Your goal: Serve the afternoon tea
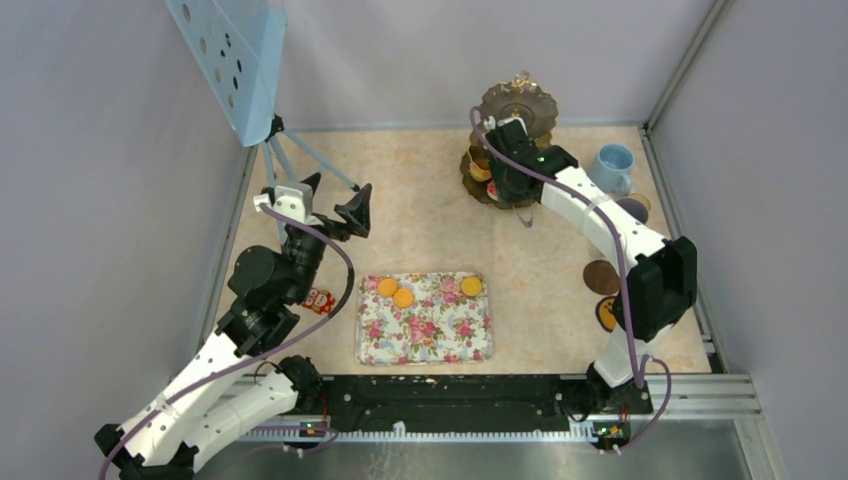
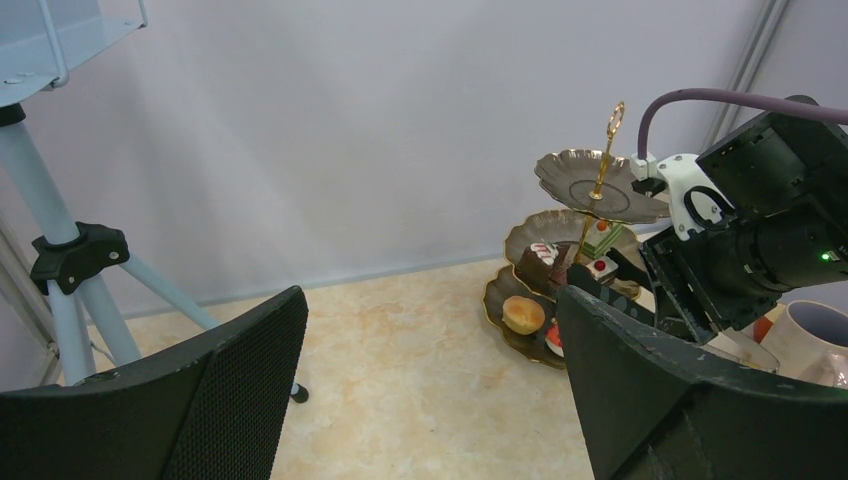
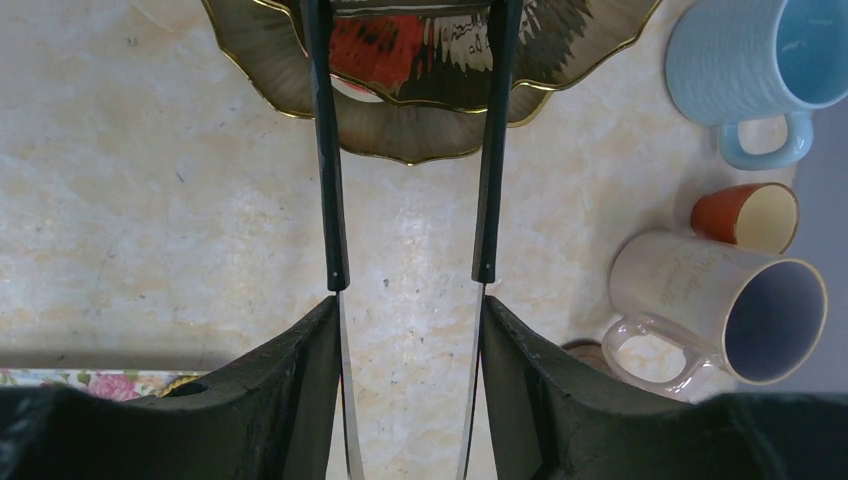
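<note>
The dark scalloped three-tier stand point(image 1: 515, 108) with its gold handle stands at the back right, also in the left wrist view point(image 2: 600, 190). Cake slices point(image 2: 540, 262) and a round bun point(image 2: 523, 314) sit on its lower tiers. My right gripper point(image 1: 517, 178) point(image 3: 410, 340) is half open, holding the black tongs point(image 3: 325, 150). Their tips stand apart over the stand's lower tiers point(image 3: 420, 150), by a red piece point(image 3: 375, 50). Three orange rounds point(image 1: 403, 296) lie on the floral tray point(image 1: 425, 330). My left gripper point(image 1: 335, 200) point(image 2: 430, 400) hangs open and empty above the table at the left.
A light-blue cup point(image 3: 755, 65), an orange-brown cup point(image 3: 748, 215) and a pale-grey mug point(image 3: 720, 305) stand right of the stand. Brown saucers point(image 1: 601, 277) lie by the right arm. A small red toy point(image 1: 318, 300) sits near the left arm. A tripod point(image 1: 290, 160) with a blue panel stands back left.
</note>
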Tool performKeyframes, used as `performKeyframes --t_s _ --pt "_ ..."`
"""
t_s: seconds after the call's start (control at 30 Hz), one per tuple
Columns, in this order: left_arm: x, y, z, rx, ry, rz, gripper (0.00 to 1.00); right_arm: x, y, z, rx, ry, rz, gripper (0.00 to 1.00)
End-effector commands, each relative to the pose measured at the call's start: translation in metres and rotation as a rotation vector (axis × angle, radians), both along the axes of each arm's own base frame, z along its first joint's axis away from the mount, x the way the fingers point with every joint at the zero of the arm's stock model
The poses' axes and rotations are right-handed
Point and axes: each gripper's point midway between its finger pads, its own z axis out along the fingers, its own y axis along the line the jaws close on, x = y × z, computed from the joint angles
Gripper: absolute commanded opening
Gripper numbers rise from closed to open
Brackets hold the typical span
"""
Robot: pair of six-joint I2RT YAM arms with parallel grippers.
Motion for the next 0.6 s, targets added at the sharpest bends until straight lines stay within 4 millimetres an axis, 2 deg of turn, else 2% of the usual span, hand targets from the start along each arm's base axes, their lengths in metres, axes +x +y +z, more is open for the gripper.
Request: performKeyframes --t_s 0.0,0.27,0.4,0.47,0.57 --pt "-0.005 0.004 0.016 -0.043 -0.042 -0.005 0.99 0.01 -0.008 0.031 0.005 -0.109 -0.017 0.5" --pt "-0.005 0.003 0.015 -0.041 -0.04 -0.009 0.99 0.002 -0.007 0.043 0.027 -0.119 0.013 0.53" --pt "-0.004 0.002 0.015 -0.039 -0.038 -0.01 0.99 -0.015 -0.01 0.048 0.049 -0.101 0.04 0.52" --pt "-0.004 0.001 0.014 -0.038 -0.037 -0.012 0.99 -0.029 -0.01 0.056 0.092 -0.107 0.076 0.51" --pt "-0.003 -0.001 0.013 -0.035 -0.033 -0.018 0.99 -0.05 -0.009 0.055 0.127 -0.068 0.126 0.5"
